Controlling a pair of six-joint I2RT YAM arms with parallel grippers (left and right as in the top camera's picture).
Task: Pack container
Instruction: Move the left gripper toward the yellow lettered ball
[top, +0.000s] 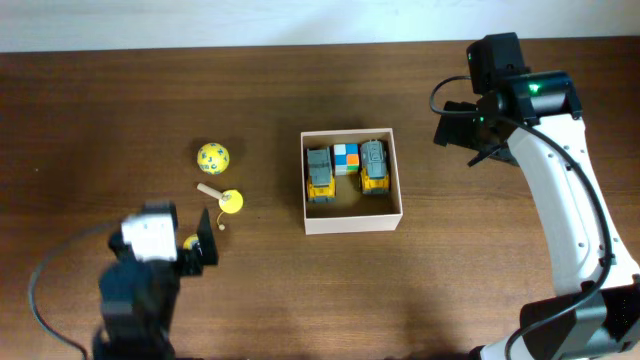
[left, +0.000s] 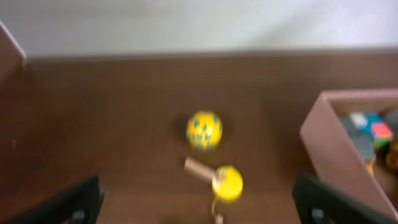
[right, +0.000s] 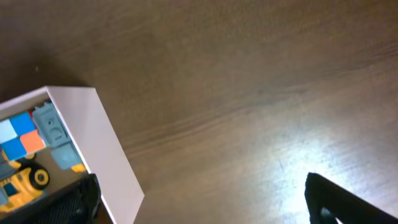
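- While packing is only part done, the container (top: 352, 222) sits flat on the tabletop (top: 120, 90) with its open top up, so toys can be lowered straight in.
- Inside the container, a yellow truck (top: 319, 175) and a second truck (top: 373, 166) lie parallel along opposite walls. A colour-block cube (top: 346, 158) sits between them at the wall away from the arm bases. This tight row leaves tan floor free at the container's near side, probably room for more.
- Outside the container, well apart from the wall beside the first truck, lie a patterned yellow ball (top: 212, 157) and a yellow-headed wooden peg toy (top: 230, 202). They are close together but not touching, and neither is packed yet.
- On that same side, farther from the container than either loose toy, the left tool (left: 199, 208) has its fingers spread wide and holds nothing. In its wrist view the peg toy is centred just ahead, which suggests an approach for a pick.
- A small yellow patch shows beside this arm in the overhead view; whether it is a toy cannot be told.
- Beyond the container's opposite wall, above bare tabletop, the right tool (right: 202, 202) is likewise spread and empty. It appears parked clear of the drop zone.
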